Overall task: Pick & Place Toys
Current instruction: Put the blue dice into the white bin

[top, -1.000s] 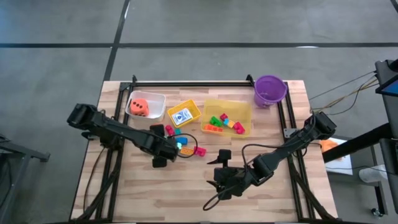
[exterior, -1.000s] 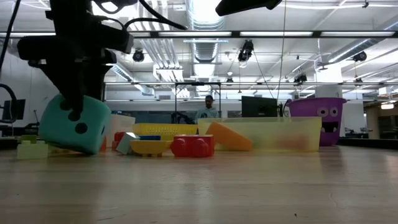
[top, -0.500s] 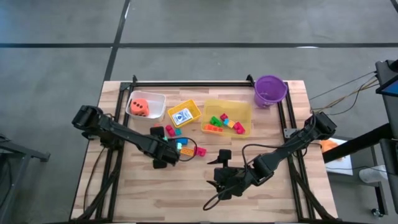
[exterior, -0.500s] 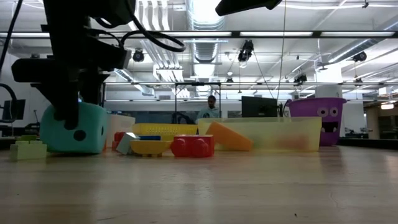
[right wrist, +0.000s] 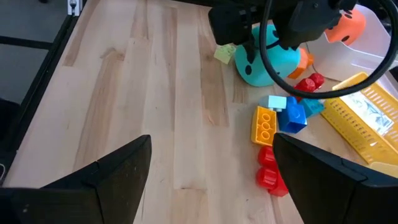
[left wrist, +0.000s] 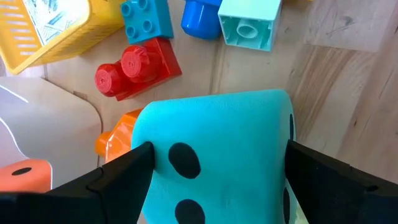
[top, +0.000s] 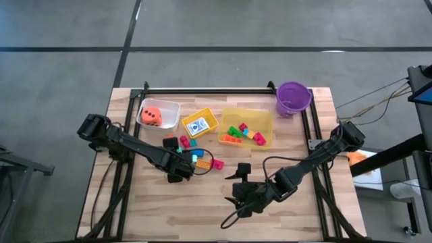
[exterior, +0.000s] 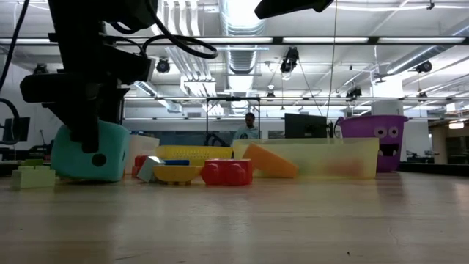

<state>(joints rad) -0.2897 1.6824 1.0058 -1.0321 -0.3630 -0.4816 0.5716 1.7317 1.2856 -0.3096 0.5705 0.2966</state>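
Where the planked wooden table (top: 169, 216) shows its grain, the left gripper (left wrist: 214, 177) has its dark fingers clamped on both sides of the soft-looking, round-cornered teal die (left wrist: 214, 155) with black dots, apparently resting among glossy studded bricks (left wrist: 138, 67). The right gripper (right wrist: 208, 171) hangs spread wide, empty. The card box (top: 198, 125) print is unreadable.

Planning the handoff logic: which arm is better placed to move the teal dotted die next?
Left. The left gripper already straddles the teal dotted die; the right gripper sits open over bare wood.
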